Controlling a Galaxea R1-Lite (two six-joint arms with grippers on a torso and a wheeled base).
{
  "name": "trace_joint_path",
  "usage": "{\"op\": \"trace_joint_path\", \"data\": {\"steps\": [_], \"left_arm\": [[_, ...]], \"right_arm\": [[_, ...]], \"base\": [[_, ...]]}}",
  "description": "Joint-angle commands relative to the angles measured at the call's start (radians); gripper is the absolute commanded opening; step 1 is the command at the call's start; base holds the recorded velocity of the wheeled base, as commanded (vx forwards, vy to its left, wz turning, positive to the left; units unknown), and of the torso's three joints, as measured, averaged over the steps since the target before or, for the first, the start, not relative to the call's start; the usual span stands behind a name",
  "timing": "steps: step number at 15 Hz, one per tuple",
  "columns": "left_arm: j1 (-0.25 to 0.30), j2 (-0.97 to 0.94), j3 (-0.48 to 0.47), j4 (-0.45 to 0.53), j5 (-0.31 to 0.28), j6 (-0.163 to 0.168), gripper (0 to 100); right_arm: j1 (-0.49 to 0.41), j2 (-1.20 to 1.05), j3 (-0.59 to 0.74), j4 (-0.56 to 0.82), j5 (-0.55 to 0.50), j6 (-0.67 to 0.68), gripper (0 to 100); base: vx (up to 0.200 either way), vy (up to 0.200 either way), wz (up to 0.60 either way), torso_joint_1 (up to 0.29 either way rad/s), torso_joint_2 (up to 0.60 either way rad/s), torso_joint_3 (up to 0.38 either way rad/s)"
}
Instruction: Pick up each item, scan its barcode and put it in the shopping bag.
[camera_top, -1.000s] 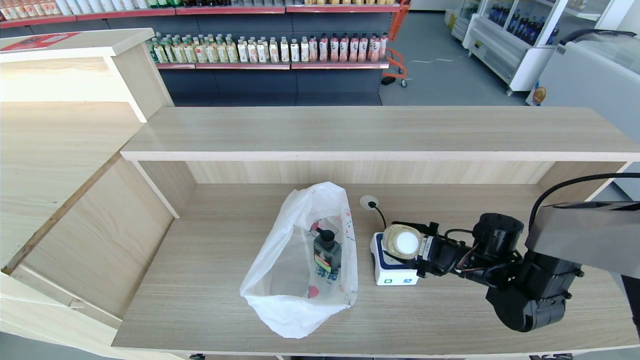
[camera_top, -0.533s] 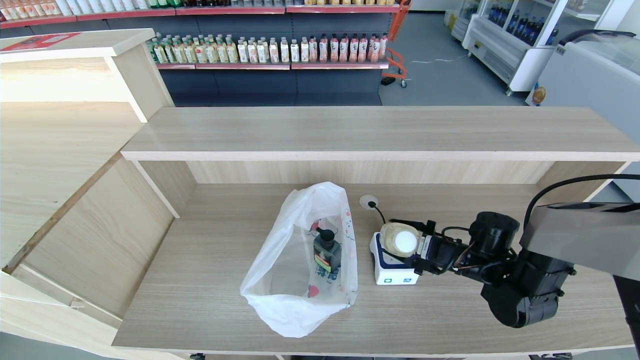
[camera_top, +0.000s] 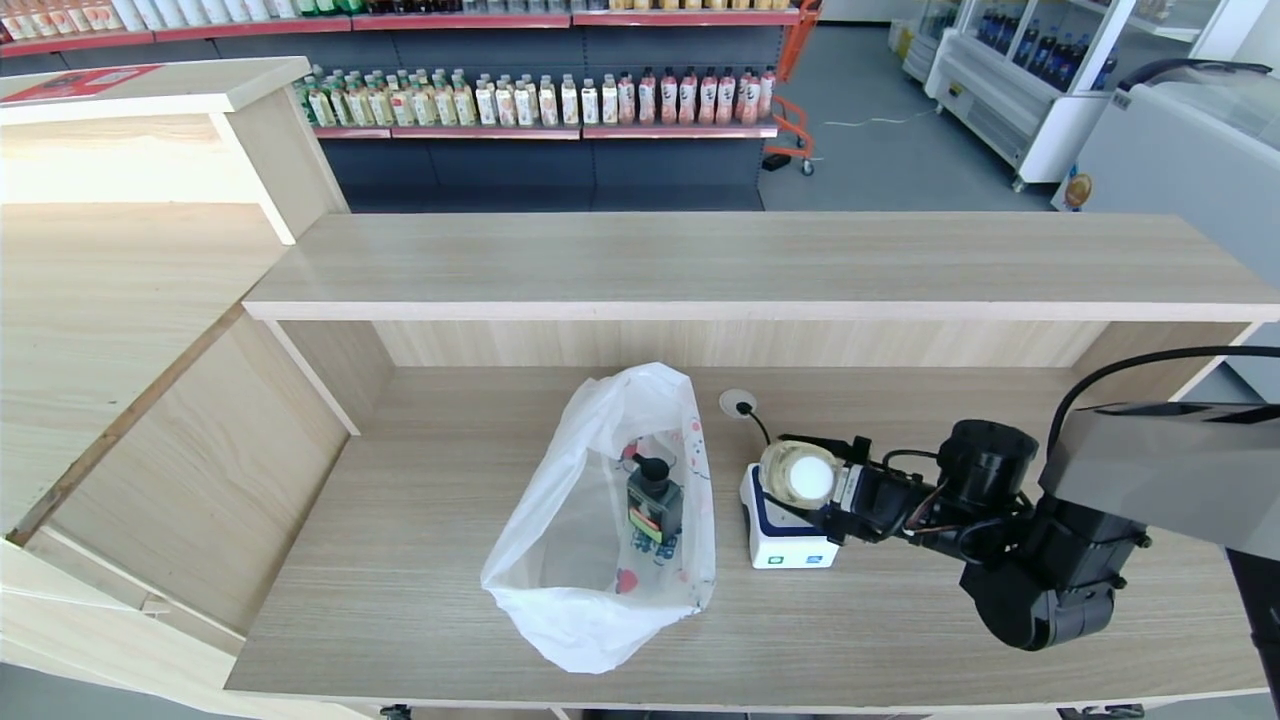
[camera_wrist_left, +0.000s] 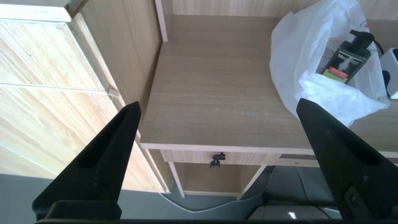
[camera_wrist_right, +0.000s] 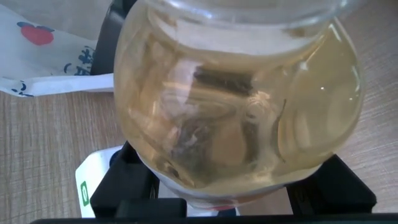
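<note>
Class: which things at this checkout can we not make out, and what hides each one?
- Head view: the bottle covers the top of the scanner.
- Right wrist view: the edge cuts off the bottle's cap; its barcode cannot be made out.
- Head view: the shopping bag veils the lower part of the pump bottle; its label is too small.

Counter bears shopping bag, scanner

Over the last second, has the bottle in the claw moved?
Yes. The bottle edged slightly farther back over the white scanner, toward the bag.
</note>
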Motion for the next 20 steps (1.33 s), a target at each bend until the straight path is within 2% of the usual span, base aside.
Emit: {"op": "trace_joint_path", "data": {"steps": [1,3,5,6,7,10,12,16,20], "left_arm": [[0.0,0.0,0.0,0.0,0.001,0.0,100],[0.0,0.0,0.0,0.0,0.001,0.0,100],[0.0,0.0,0.0,0.0,0.001,0.0,100],[0.0,0.0,0.0,0.0,0.001,0.0,100],[0.0,0.0,0.0,0.0,0.001,0.0,100],[0.0,0.0,0.0,0.0,0.001,0.0,100],[0.0,0.0,0.0,0.0,0.001,0.0,100],[0.0,0.0,0.0,0.0,0.001,0.0,100],[0.0,0.0,0.0,0.0,0.001,0.0,100]], "right_arm": [[-0.001,-0.106,0.021,-0.006,0.002,0.094,0],[-0.014,-0.27,0.047,-0.006,-0.013,0.285,0],[-0.02,-0.445,0.086,0.121,-0.072,0.429,0],[-0.012,-0.594,0.142,0.273,-0.168,0.571,0],[0.011,-0.669,0.179,0.348,-0.26,0.667,0],[0.148,-0.741,0.214,0.431,-0.538,1.008,0],[0.168,-0.74,0.221,0.476,-0.613,1.074,0],[0.169,-0.764,0.323,0.476,-0.618,1.111,0],[0.169,-0.78,0.332,0.479,-0.619,1.112,0]], "base": [[0.0,0.0,0.0,0.0,0.0,0.0],[0.0,0.0,0.0,0.0,0.0,0.0],[0.0,0.0,0.0,0.0,0.0,0.0],[0.0,0.0,0.0,0.0,0.0,0.0],[0.0,0.0,0.0,0.0,0.0,0.0],[0.0,0.0,0.0,0.0,0.0,0.0],[0.0,0.0,0.0,0.0,0.0,0.0],[0.0,0.0,0.0,0.0,0.0,0.0],[0.0,0.0,0.0,0.0,0.0,0.0]]}}
